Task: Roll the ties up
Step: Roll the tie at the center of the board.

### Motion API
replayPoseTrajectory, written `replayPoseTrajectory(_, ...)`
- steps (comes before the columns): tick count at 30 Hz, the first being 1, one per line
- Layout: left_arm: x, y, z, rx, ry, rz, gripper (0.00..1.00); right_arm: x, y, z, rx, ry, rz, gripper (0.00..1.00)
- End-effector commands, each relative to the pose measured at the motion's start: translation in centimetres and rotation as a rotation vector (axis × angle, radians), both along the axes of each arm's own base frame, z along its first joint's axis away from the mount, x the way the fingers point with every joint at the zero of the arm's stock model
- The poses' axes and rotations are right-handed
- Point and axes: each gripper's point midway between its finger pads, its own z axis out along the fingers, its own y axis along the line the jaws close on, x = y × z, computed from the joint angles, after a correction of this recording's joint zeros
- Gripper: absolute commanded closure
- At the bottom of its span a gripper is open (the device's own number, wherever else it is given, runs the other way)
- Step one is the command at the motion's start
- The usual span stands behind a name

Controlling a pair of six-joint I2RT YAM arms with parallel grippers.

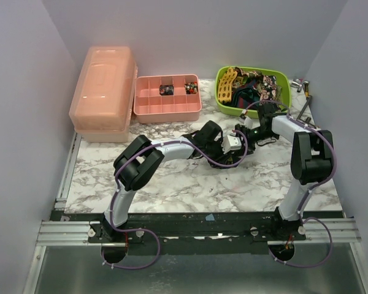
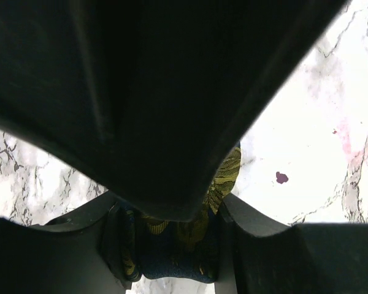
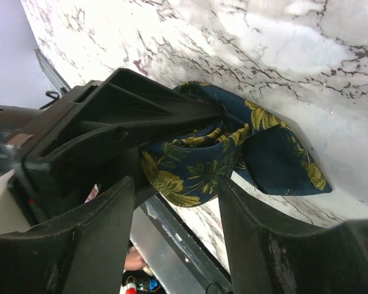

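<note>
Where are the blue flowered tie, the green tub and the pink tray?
blue flowered tie (image 3: pixel 267 156): right wrist view, its dark blue part.
green tub (image 1: pixel 232 109): top view, front wall.
pink tray (image 1: pixel 167 116): top view, front wall.

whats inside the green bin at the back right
A tangled heap of ties fills the green bin, with a yellow lattice one at its left side. The heap covers the bin's floor, so how many lie underneath cannot be told.

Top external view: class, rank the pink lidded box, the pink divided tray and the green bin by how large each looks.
1. pink lidded box: clearly largest.
2 and 3. pink divided tray and green bin: they look about alike, and the right arm hides part of the bin, so they are left unranked.
</note>
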Motion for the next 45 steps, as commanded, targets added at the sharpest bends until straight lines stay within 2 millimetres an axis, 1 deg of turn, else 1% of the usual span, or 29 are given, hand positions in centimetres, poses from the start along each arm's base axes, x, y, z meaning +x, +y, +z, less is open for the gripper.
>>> replayPoseTrajectory(1,-3.5,4.8,-6.8,0.235,0.169,0.026,0.8,-1.1,0.6,-2.0,0.025,0.062,0.025,0.43)
replayPoseTrajectory(3,-3.4,4.5,-6.5,0.225,0.168,0.025,0.79,-1.1,0.7,-2.5,0.033,0.071,0.027,0.48)
replayPoseTrajectory(4,-3.4,4.4,-6.4,0.222,0.169,0.026,0.78,-0.9,0.7,-2.6,0.035,0.065,0.026,0.53)
replayPoseTrajectory(5,-3.4,4.3,-6.3,0.218,0.172,0.025,0.77,-0.7,0.7,-2.7,0.033,0.059,0.025,0.6)
replayPoseTrajectory(8,-3.4,3.8,-5.6,0.185,0.174,0.019,0.71,-0.5,0.2,-3.6,-0.012,0.06,0.026,0.9)
replayPoseTrajectory(9,-3.4,3.6,-5.3,0.168,0.17,0.019,0.67,-0.5,-0.2,-4.2,-0.034,0.043,0.047,0.98)
replayPoseTrajectory(10,-3.3,3.5,-5.0,0.152,0.167,0.021,0.64,-0.5,-0.6,-4.6,-0.053,0.043,0.056,1.0)
replayPoseTrajectory(12,-2.9,3.1,-4.2,0.106,0.159,0.026,0.59,-0.4,-1.4,-5.4,-0.091,0.043,0.06,1.0)
replayPoseTrajectory(18,-1.8,1.5,-1.2,-0.035,0.125,0.031,0.52,0.0,-3.2,-7.2,-0.199,-0.002,0.087,1.0)
replayPoseTrajectory(22,-1.7,0.5,0.3,-0.107,0.117,0.019,0.47,0.3,-3.8,-7.9,-0.237,-0.027,0.094,1.0)
replayPoseTrajectory(26,-1.8,-0.5,1.1,-0.161,0.132,0.012,0.47,0.4,-3.9,-8.2,-0.245,-0.031,0.093,1.0)
replayPoseTrajectory(28,-1.7,-0.8,1.2,-0.176,0.139,0.007,0.5,0.6,-3.8,-8.3,-0.245,-0.034,0.091,1.0)
replayPoseTrajectory(30,-1.7,-1.0,0.9,-0.171,0.148,0.012,0.55,0.7,-3.9,-8.4,-0.247,-0.037,0.091,1.0)
replayPoseTrajectory(31,-1.6,-1.0,0.7,-0.162,0.148,0.017,0.59,0.7,-3.9,-8.4,-0.248,-0.036,0.091,1.0)
replayPoseTrajectory(33,-1.6,-0.5,-0.3,-0.115,0.149,0.026,0.76,0.7,-3.9,-8.3,-0.245,-0.031,0.094,1.0)
replayPoseTrajectory(34,-1.6,0.0,-1.0,-0.083,0.146,0.035,0.84,0.7,-3.8,-7.8,-0.238,-0.029,0.095,1.0)
replayPoseTrajectory(35,-1.7,0.6,-1.8,-0.05,0.143,0.035,0.88,0.6,-3.7,-7.2,-0.221,-0.013,0.094,0.99)
replayPoseTrajectory(36,-2.1,1.4,-2.8,-0.006,0.15,0.036,0.93,0.6,-3.7,-6.4,-0.201,-0.002,0.086,0.95)
replayPoseTrajectory(38,-2.7,3.0,-4.7,0.071,0.156,0.037,0.96,0.4,-4.1,-4.9,-0.16,0.035,0.061,0.79)
replayPoseTrajectory(39,-2.9,3.6,-5.3,0.096,0.147,0.029,0.97,0.2,-4.2,-4.0,-0.132,0.045,0.054,0.7)
replayPoseTrajectory(40,-3.2,4.2,-5.7,0.112,0.147,0.025,0.98,0.3,-4.8,-3.2,-0.106,0.046,0.032,0.62)
replayPoseTrajectory(41,-3.4,4.4,-5.9,0.118,0.143,0.023,0.98,0.4,-5.1,-2.5,-0.087,0.049,0.008,0.48)
replayPoseTrajectory(42,-3.5,4.7,-6.1,0.122,0.145,0.022,0.98,0.5,-5.4,-2.1,-0.086,0.041,-0.016,0.37)
replayPoseTrajectory(43,-3.7,4.8,-6.3,0.127,0.149,0.02,0.98,0.6,-5.7,-1.9,-0.093,0.035,-0.03,0.29)
replayPoseTrajectory(44,-3.7,4.8,-6.4,0.13,0.156,0.019,0.99,0.8,-5.8,-1.8,-0.103,0.018,-0.038,0.23)
replayPoseTrajectory(45,-3.7,4.8,-6.4,0.13,0.157,0.019,0.99,0.8,-5.8,-1.9,-0.106,0.008,-0.047,0.13)
